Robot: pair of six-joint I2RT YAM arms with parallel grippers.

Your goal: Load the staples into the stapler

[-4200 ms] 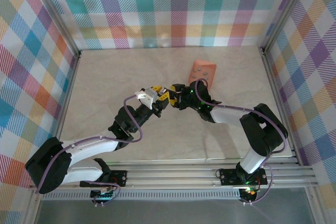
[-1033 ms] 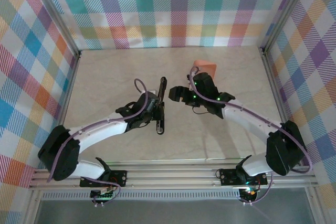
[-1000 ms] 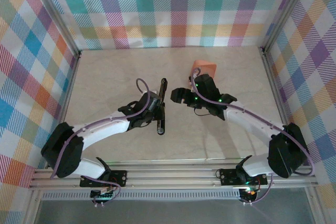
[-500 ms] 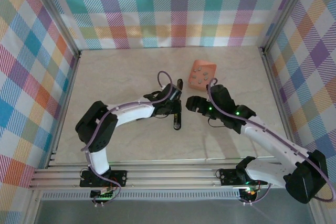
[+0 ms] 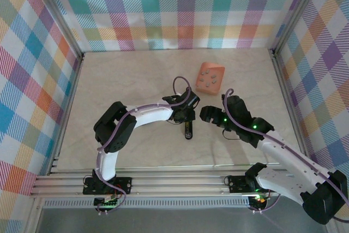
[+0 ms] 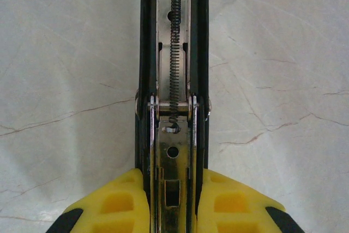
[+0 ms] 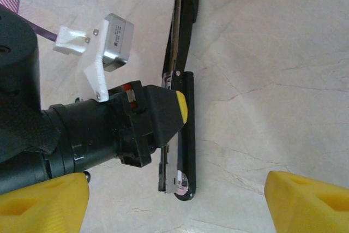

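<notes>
Black stapler (image 6: 173, 80), swung open with its spring rail upward, lies on the desk (image 5: 109, 80), pinched between the left tool's (image 6: 173, 200) fingers. Right tool (image 7: 175, 200) has drawn back beside it, spread wide, empty. Judgement: magazine exposed, staples not yet loaded.

Left claw (image 6: 172, 203) clamped, arm stretched toward centre; right claw (image 5: 206, 115) spread wide

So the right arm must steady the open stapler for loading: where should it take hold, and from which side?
Probably the long free half of the stapler, beyond the left gripper, coming straight down with the right gripper spanning its narrow width. It lies opened flat on the table, so only its slim long sides offer opposing faces, and the hinge is taken.
</notes>
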